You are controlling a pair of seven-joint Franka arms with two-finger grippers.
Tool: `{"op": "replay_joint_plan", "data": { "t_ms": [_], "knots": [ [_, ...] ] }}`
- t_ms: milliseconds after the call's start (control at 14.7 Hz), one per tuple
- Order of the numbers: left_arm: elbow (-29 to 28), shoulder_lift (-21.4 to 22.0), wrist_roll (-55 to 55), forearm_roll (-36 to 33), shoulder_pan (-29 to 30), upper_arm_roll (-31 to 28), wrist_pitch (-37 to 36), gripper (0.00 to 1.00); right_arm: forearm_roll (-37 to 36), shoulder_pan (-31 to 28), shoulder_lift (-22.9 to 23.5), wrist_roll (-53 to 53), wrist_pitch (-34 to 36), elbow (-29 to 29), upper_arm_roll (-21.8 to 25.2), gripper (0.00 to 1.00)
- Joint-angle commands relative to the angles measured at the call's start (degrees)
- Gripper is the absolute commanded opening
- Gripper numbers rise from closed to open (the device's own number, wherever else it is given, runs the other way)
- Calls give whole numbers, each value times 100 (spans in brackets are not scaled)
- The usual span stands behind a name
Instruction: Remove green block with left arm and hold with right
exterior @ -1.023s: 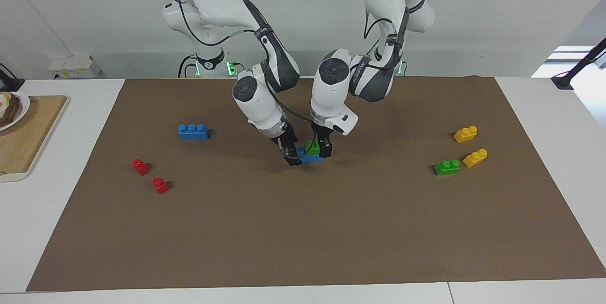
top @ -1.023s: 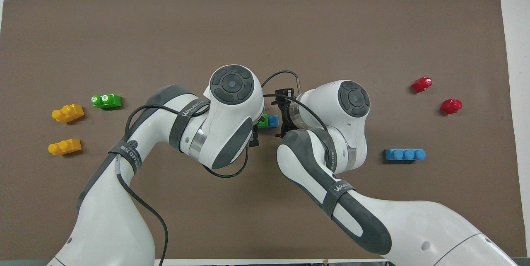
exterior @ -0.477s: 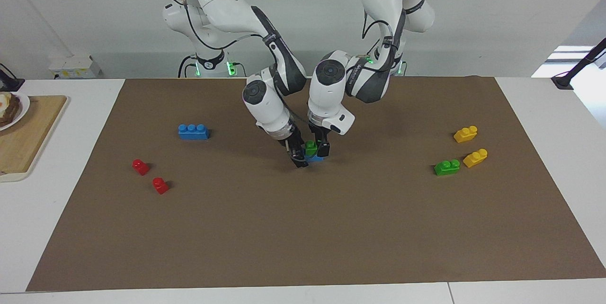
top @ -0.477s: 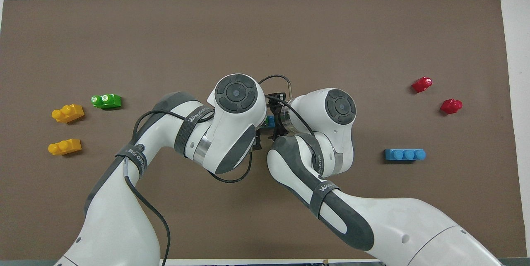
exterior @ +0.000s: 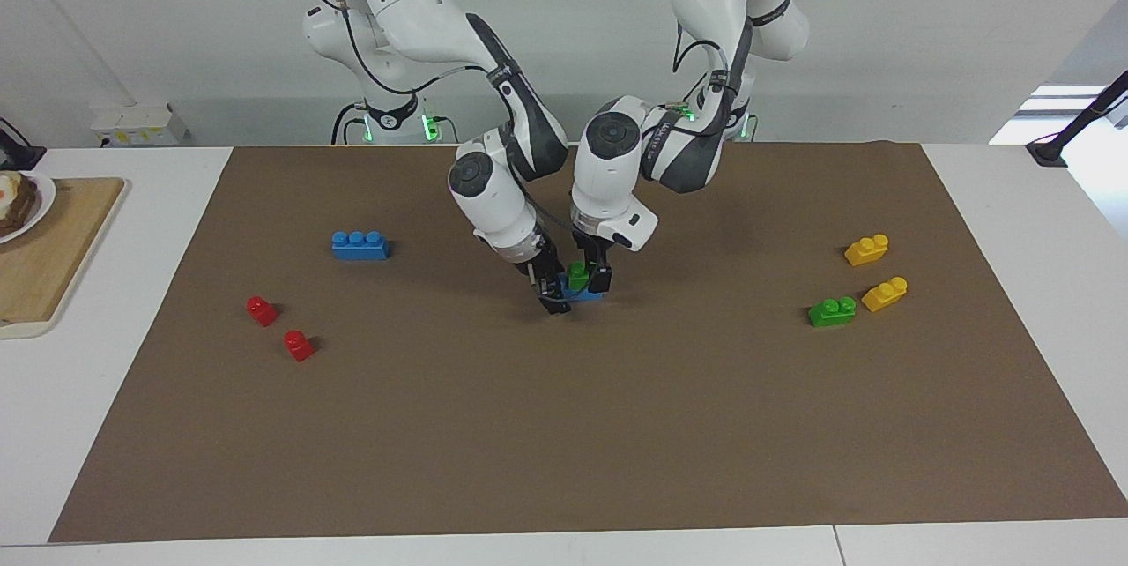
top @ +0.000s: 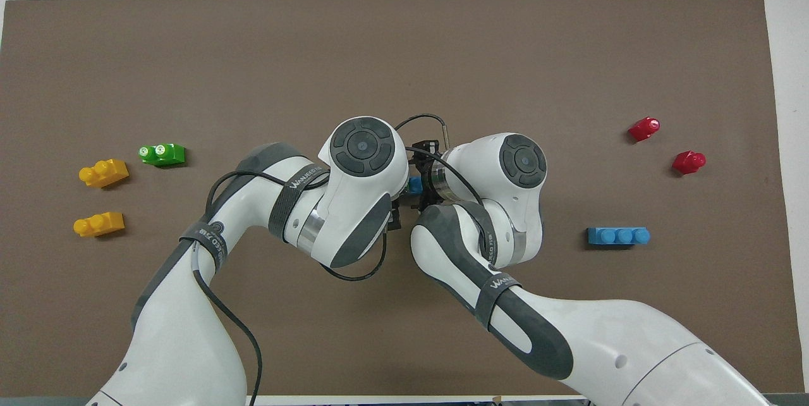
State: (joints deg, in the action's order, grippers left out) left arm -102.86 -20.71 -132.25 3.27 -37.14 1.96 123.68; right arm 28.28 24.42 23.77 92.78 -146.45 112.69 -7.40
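At the middle of the brown mat (exterior: 617, 425), the green block (exterior: 578, 274) is seen stacked on a blue brick (exterior: 585, 294), which rests on the mat. Both grippers are lowered to this stack. The left gripper (exterior: 594, 279) is placed around the green block from the left arm's end of the table, one dark finger (exterior: 604, 275) being seen against the block's side; whether its fingers press on the block cannot be told. The right gripper (exterior: 555, 293) is set at the end of the blue brick toward the right arm's end of the table, with its fingers apart on either side of that end; a firm grip cannot be confirmed. In the overhead view, most of the stack is covered by the two wrists, and only a small part of the blue brick (top: 414, 185) is shown between them. A second green block (exterior: 832, 311) is found toward the left arm's end of the table, just beside two yellow bricks (exterior: 884, 294) (exterior: 866, 249). Toward the right arm's end, another blue brick (exterior: 359, 245) and two red pieces (exterior: 262, 309) (exterior: 299, 345) are laid on the mat, well apart from the stack. A wooden board (exterior: 44, 257) is seen on the white table off the mat.
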Motion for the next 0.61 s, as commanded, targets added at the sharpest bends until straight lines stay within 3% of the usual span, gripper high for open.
{"op": "replay_joint_plan", "data": {
  "t_ms": [0, 136, 205, 273, 545],
  "knots": [
    [-199, 111, -82, 51, -92, -82, 139, 100, 160, -34, 32, 3, -94, 8, -25, 62],
    [-208, 111, -82, 51, -92, -82, 148, 100, 169, -43, 32, 12, -94, 8, -25, 21],
    [-208, 111, -82, 51, -92, -82, 148, 100, 169, -60, 32, 12, -94, 8, -25, 4],
    [-208, 111, -82, 51, -92, -82, 148, 100, 169, -61, 32, 21, -94, 8, -25, 0],
    [-208, 102, -82, 51, -92, -82, 209, 100, 317, -60, 40, 213, -295, 34, -25, 0]
  ]
}}
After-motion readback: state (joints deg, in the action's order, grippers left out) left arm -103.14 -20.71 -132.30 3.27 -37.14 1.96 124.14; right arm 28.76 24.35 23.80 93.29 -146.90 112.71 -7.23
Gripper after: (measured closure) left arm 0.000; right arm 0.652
